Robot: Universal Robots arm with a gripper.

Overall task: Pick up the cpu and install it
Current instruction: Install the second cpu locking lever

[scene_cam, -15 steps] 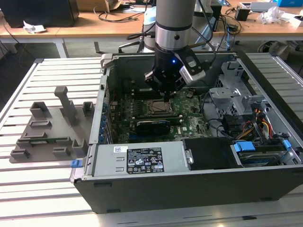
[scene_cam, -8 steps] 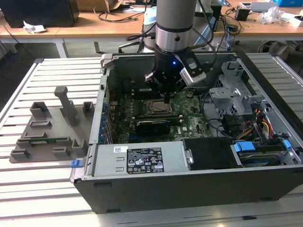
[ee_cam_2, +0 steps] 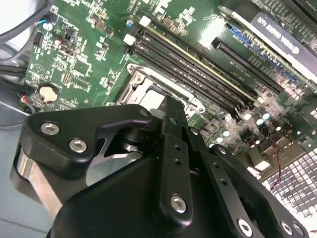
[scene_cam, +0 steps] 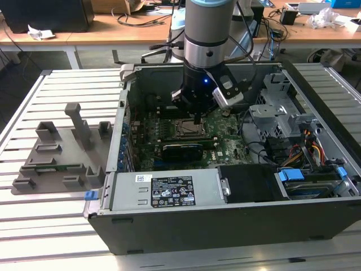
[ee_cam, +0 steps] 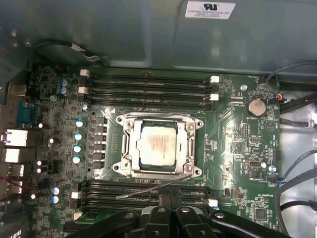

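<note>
Black linkage arms of the gripper [ee_cam: 166,218] sit closest to the lens in both wrist views, bolted plates folding together toward a narrow tip. The jaws look drawn in close, with nothing visible between them, though I cannot tell for certain whether they are fully closed. In the exterior view the gripper [scene_cam: 196,116] hangs straight down from the arm inside the open computer case [scene_cam: 237,226], hovering just above the motherboard [ee_cam: 237,148], beside the socket [ee_cam: 159,145] and not touching it.

In the first wrist view the cpu [ee_cam: 157,144] lies flat within the socket's metal frame, silvery top up, edges square with the frame. It appears seated, so placing seems done; the frame's thin lever wire [ee_cam: 143,190] lies loose across a memory slot, which suggests the socket is not latched.

Memory slots [ee_cam: 148,85] flank the socket on both sides, so the jaws have to come in from straight above. A coin cell [ee_cam: 256,105] sits well apart from the socket.

Outside the case, on the slatted desk [scene_cam: 56,226] toward the exterior view's left, stands the grey fixture [scene_cam: 62,152] with upright posts, presumably a holder that keeps parts in known positions.
</note>
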